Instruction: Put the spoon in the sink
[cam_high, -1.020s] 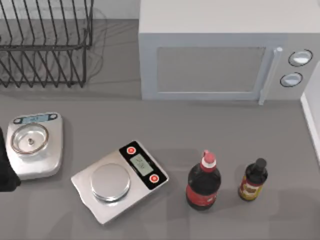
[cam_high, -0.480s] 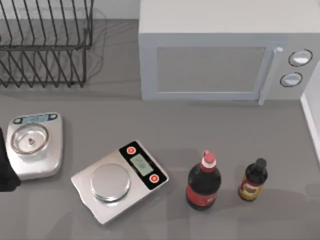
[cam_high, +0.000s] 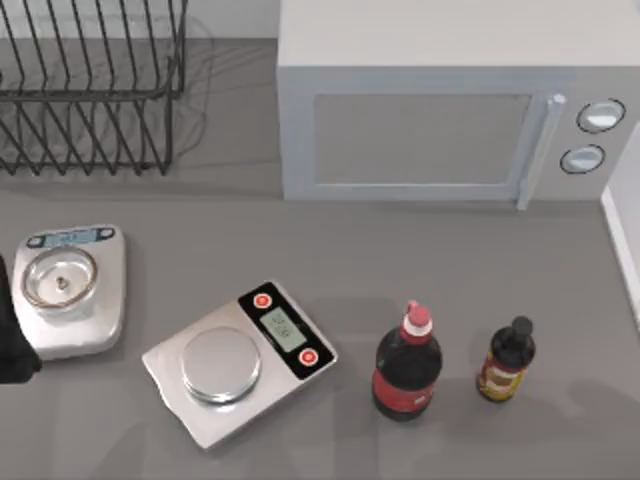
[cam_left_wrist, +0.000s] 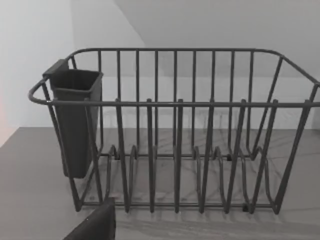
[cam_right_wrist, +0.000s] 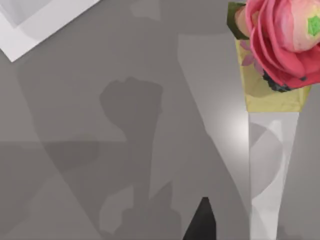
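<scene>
The spoon and the sink are out of view. A black part of my left arm sits at the table's left edge, beside the small scale. A dark corner of my left gripper juts in front of the wire dish rack in the left wrist view. In the right wrist view, a dark tip of my right gripper hangs over the grey tabletop, near a pink flower in a pale cone vase.
The dish rack stands at the back left with a dark utensil cup on one end. A microwave fills the back right. A silver kitchen scale, a cola bottle and a small sauce bottle line the front.
</scene>
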